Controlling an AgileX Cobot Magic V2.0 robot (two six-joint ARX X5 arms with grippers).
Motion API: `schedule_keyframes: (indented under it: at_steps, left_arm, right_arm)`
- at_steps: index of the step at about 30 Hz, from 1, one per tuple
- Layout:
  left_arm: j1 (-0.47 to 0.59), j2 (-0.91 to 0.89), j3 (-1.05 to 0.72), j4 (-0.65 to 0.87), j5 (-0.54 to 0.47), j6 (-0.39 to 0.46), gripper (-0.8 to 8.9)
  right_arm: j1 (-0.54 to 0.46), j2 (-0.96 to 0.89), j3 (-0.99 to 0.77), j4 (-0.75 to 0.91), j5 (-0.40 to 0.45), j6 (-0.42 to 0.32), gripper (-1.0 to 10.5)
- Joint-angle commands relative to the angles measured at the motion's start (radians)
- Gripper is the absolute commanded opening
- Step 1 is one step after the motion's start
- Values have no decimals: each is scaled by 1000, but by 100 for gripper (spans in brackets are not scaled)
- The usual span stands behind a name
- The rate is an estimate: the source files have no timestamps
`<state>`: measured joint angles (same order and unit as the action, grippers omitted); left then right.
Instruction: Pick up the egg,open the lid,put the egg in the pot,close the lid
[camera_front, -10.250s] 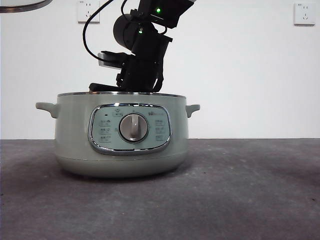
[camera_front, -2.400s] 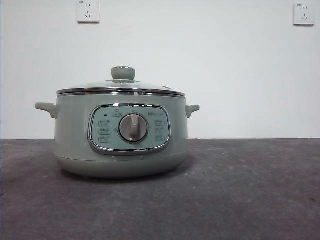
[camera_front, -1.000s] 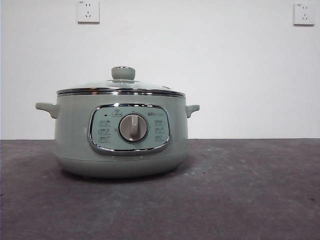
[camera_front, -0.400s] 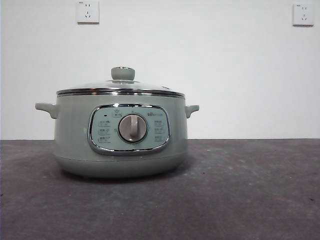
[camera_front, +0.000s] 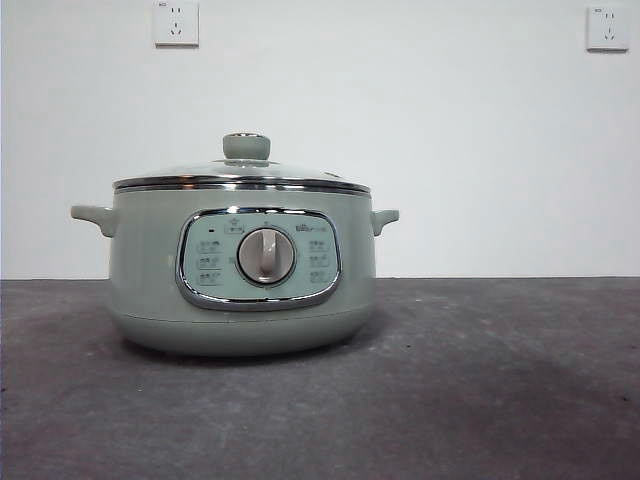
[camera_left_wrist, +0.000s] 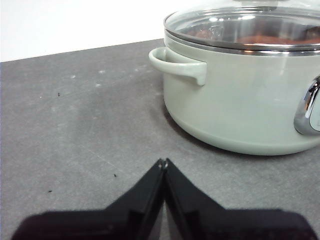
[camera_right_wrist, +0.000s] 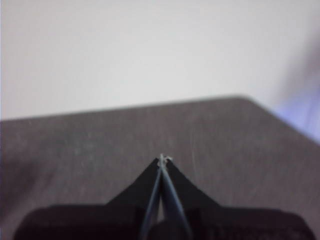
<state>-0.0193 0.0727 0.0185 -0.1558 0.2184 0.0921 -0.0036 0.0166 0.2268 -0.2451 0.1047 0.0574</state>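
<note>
The pale green pot (camera_front: 240, 285) stands on the dark table with the glass lid (camera_front: 240, 178) seated on its rim, green knob (camera_front: 246, 146) on top. In the left wrist view the pot (camera_left_wrist: 240, 100) and lid (camera_left_wrist: 245, 27) are close by, and a reddish-brown blur shows through the glass; whether that is the egg I cannot tell. My left gripper (camera_left_wrist: 163, 162) hovers over the table beside the pot's side handle (camera_left_wrist: 177, 62), jaws shut and empty. My right gripper (camera_right_wrist: 162, 159) is shut and empty over bare table, away from the pot. Neither arm shows in the front view.
The dark grey table (camera_front: 500, 380) spreads out to the right of and in front of the pot. A white wall with two sockets (camera_front: 176, 22) stands behind. The right wrist view shows the table's far edge (camera_right_wrist: 150, 106) against the wall.
The arm that hung over the open pot 8.5 s ago has left the front view, and the lid sits on the pot. The pot and lid have not moved in the last two seconds.
</note>
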Motion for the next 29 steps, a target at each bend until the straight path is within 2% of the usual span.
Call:
schedule_keyframes:
  at_steps: [1, 8, 29]
  left_arm:
    - [3, 0, -11, 3, -3, -10, -3]
    - [3, 0, -11, 3, -3, -10, -3]
    - [3, 5, -11, 4, -3, -10, -3]
  right_arm:
    - [-5, -9, -93, 39, 0, 72, 1]
    - [-5, -9, -207, 46, 0, 74, 1]
    - [-5, -7, -209, 58, -10, 89, 1]
